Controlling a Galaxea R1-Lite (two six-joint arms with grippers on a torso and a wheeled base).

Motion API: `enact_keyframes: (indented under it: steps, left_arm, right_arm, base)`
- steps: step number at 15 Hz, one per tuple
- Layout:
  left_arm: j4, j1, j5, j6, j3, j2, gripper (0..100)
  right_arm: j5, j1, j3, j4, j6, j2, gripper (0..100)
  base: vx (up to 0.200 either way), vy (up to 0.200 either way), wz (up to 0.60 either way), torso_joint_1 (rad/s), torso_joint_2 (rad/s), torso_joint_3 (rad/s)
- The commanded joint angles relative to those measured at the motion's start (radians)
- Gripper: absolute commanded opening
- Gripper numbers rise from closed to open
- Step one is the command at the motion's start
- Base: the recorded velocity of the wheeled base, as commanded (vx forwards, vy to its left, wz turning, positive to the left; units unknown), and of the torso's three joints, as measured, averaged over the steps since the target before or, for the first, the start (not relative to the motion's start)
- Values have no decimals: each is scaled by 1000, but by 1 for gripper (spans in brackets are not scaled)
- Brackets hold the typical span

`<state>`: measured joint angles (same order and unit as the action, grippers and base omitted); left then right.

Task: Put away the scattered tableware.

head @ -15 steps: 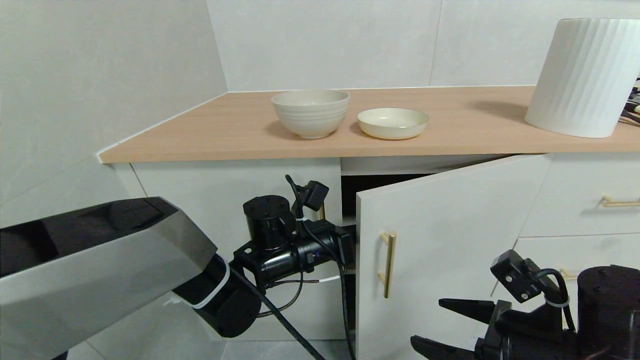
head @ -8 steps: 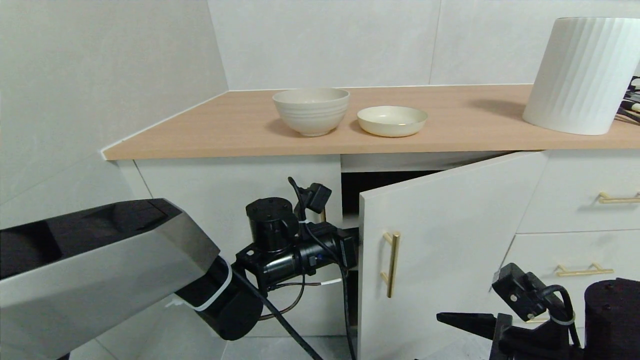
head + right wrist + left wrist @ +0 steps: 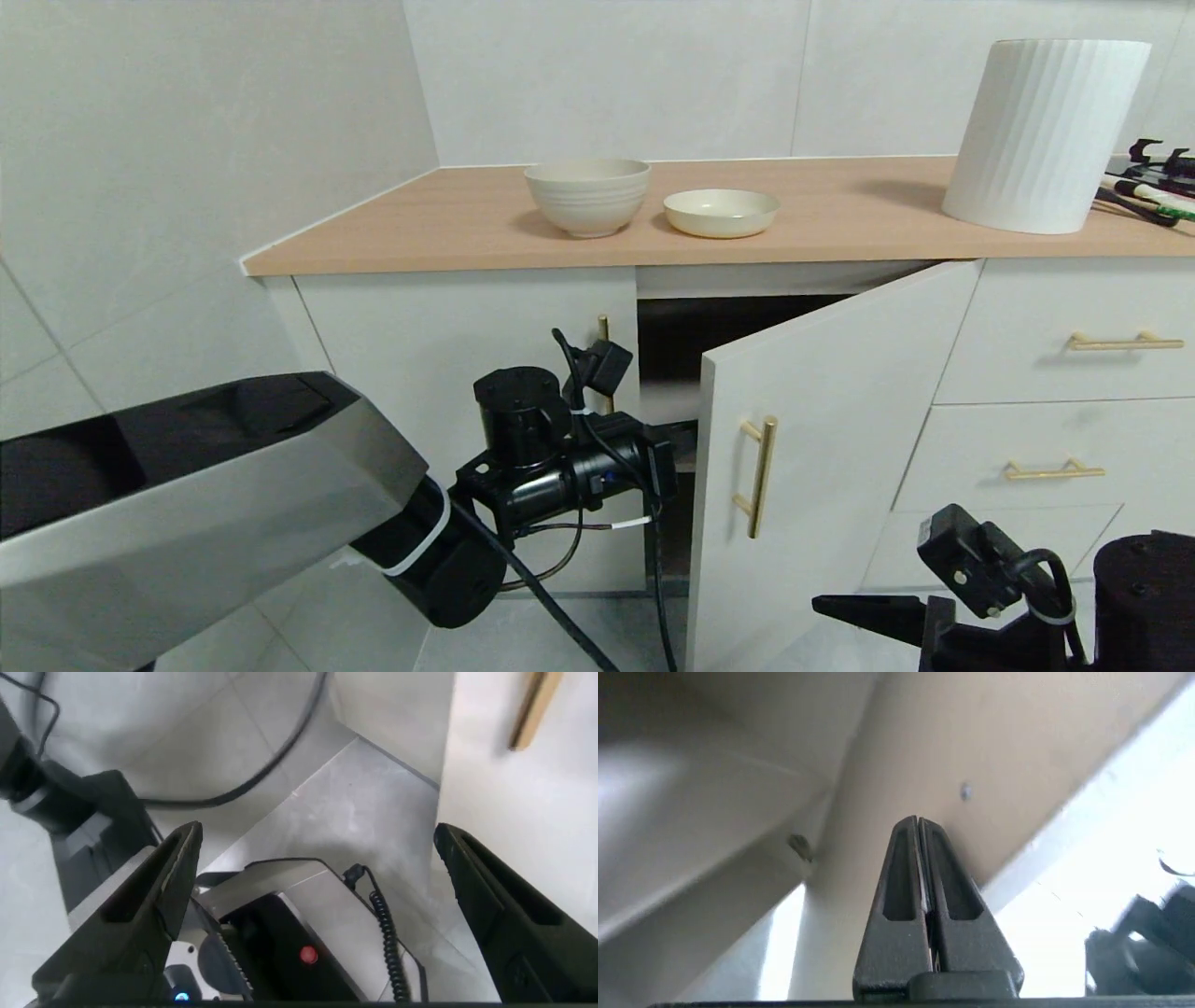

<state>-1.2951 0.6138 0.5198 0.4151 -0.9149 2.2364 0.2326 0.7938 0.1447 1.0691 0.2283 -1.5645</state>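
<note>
A cream ribbed bowl [image 3: 588,194] and a shallow cream dish [image 3: 721,211] stand side by side on the wooden countertop [image 3: 420,233]. Below them a white cabinet door [image 3: 822,420] with a gold handle [image 3: 756,476] hangs partly open. My left gripper [image 3: 686,432] is low at the door's free edge, its tips tucked behind it. In the left wrist view the left gripper [image 3: 918,821] is shut with nothing in it, against a pale panel. My right gripper [image 3: 318,835] is open and empty over the floor tiles, low in front of the door [image 3: 523,793].
A tall white ribbed container [image 3: 1027,135] stands on the counter at the right, with utensils [image 3: 1148,187] beside it. Drawers with gold handles [image 3: 1125,342] lie right of the door. The cabinet opening [image 3: 728,322] is dark. A tiled wall closes off the left side.
The head camera has pulled back and shifted, so the whole picture moved. The cabinet door looks swung a little wider, with my left gripper behind its edge. My right gripper sits lower in view.
</note>
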Motion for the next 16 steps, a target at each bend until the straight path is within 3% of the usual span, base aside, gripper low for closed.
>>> enact_keyframes:
  steps: [1, 5, 10, 16]
  left_arm:
    - [19, 0, -1, 1, -84, 60, 0]
    - [42, 17, -1, 1, -128, 71, 0]
    - [17, 18, -3, 1, -119, 68, 0]
    - [20, 29, -3, 2, -150, 103, 0]
  right_arm:
    - [1, 1, -2, 0, -1, -5, 100]
    - [2, 2, -4, -1, -1, -5, 100]
    - [1, 21, -8, -1, -1, -5, 100]
    - [1, 41, -8, -1, -1, -6, 100]
  base:
    - [0, 0, 0, 0, 0, 0]
    - [0, 0, 0, 0, 0, 0]
    - [-200, 0, 0, 5, 3, -1]
    - [0, 0, 0, 0, 0, 0]
